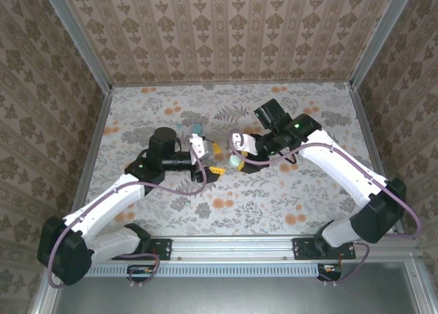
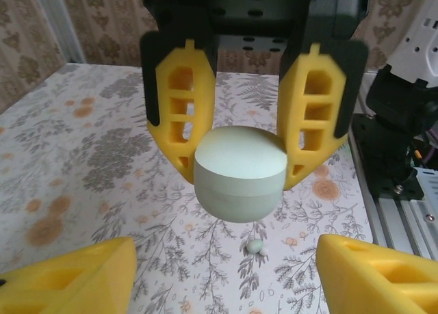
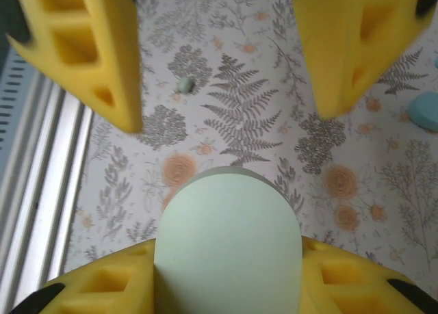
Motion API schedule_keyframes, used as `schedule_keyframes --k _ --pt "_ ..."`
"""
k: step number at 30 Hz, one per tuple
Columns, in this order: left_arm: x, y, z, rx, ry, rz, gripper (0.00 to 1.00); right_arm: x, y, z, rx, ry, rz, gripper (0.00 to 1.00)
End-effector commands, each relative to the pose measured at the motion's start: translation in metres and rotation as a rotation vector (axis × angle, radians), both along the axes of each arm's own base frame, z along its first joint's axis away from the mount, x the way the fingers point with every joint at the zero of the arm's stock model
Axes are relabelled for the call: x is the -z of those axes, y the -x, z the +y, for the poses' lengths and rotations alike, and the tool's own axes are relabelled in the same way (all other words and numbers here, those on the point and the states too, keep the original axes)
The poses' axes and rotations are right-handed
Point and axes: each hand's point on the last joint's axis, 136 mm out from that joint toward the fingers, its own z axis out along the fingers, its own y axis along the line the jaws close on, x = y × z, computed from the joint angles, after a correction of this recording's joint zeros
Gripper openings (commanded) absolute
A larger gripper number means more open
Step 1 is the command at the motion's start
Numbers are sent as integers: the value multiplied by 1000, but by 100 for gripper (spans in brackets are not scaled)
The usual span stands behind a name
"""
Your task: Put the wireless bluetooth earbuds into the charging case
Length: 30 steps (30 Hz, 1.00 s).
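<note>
**Desk:** What did the grippers have at that moment?

**Photographer:** The right gripper [image 2: 239, 180] was clamped on the mint-green case [image 3: 228, 239], one yellow finger pressed to each side, holding it clear of the table [image 1: 287, 198]. The left gripper [image 3: 226, 105] faced it nose to nose, jaws spread wide with nothing between them and its fingers short of the case.

**Desk:** And the earbuds?

**Photographer:** One earbud [image 2: 254, 247], a tiny pale bead, lay loose on the floral cloth, below and just beyond the raised case. I could not make out a second. A teal oval [image 3: 426, 111] sat off to one side.

**Desk:** So how far along was the job?

**Photographer:** Early, by my reading. The case was lifted and steadied, but its lid looked shut and nothing had gone in. Opening it, picking up the earbud and seating it were all left to do.

**Desk:** The arms?

**Photographer:** Seen from above, both reached from their bases at the near edge to meet at mid-table. The left arm ran forward and turned inward, wrist level. The right arm arched up and bent left toward it.
</note>
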Motion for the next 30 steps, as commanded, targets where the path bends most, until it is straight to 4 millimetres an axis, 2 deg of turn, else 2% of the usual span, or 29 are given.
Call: schedule_keyframes --k 1,4,10,25,30 --pt "-10 2 -14 54 19 -29 67 -15 22 -1 -16 -46 54 37" --pt "-10 5 -22 83 23 -5 65 -21 27 -4 -13 -58 37 37" --pt "-11 13 -31 113 29 4 64 -18 28 -5 -4 -43 35 37" --pt "-25 16 -31 113 72 30 65 -8 24 -3 0 -1 24 37" --pt "-29 20 -31 127 87 40 68 -5 21 -4 9 14 14 37"
